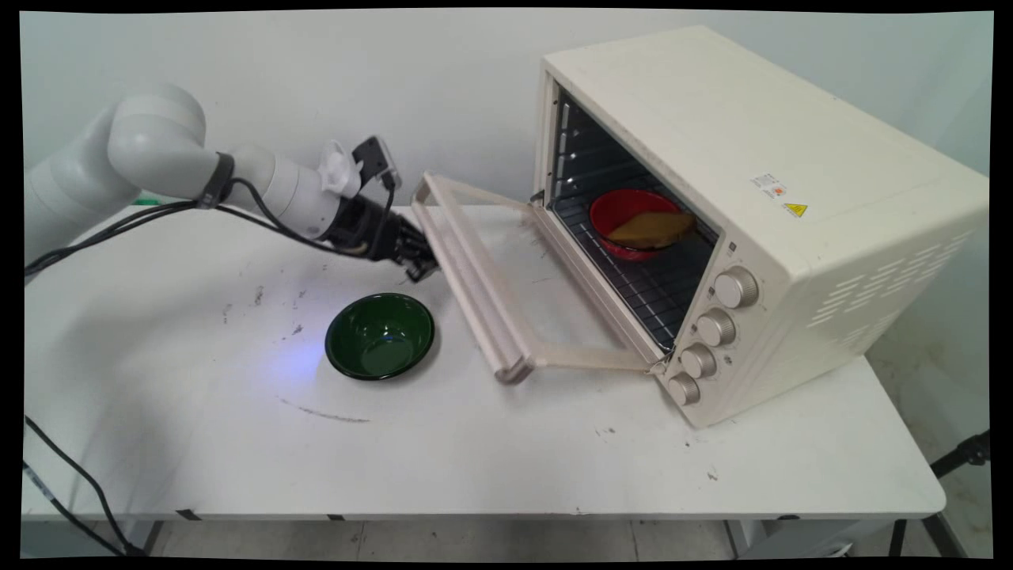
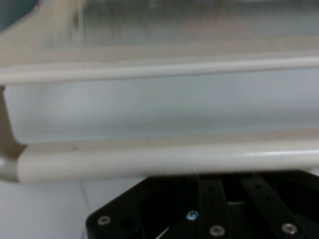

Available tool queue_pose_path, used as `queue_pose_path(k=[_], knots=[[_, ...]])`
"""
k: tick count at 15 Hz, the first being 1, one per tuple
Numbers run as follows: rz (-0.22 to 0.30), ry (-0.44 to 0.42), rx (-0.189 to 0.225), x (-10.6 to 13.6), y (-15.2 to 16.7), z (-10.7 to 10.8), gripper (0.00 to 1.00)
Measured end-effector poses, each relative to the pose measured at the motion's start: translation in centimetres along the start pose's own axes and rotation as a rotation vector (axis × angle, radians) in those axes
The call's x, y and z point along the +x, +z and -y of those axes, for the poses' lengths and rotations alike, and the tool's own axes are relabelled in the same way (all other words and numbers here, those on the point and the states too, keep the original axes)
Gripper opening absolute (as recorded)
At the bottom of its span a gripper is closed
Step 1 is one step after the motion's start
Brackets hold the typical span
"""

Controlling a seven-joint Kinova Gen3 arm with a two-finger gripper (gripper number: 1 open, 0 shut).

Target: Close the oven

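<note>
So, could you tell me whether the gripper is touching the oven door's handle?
Cannot tell. In the main view the gripper meets the door handle with no visible gap; in the hand view the handle hides the fingertips.

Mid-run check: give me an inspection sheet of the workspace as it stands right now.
Surface: white table, scuffed with dark marks.
Job's things: cream toaster oven, door hanging open; red bowl on the rack inside with a brown food piece across it; green bowl on the table, nothing seen in it.
Clutter: nothing seen.
Grippers: gripper right at the door handle; jaws hidden, state cannot be told.
Cables: black cables hang from the arm; another at the table's left front.
Surroundings: plain wall behind.
</note>
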Motion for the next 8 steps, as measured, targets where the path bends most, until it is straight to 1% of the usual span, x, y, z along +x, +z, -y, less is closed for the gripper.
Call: queue_pose_path(k=[2, 3, 4, 7, 8], knots=[[-0.070, -0.009, -0.002, 1.1, -0.1, 0.2, 0.00], [-0.119, -0.018, -0.001, 1.9, -0.5, 0.3, 0.00], [-0.152, -0.023, -0.001, 2.5, -0.8, 0.4, 0.00], [-0.311, -0.046, 0.004, 5.7, -2.5, 1.1, 0.00], [-0.353, -0.052, 0.008, 6.6, -3.0, 1.3, 0.00]])
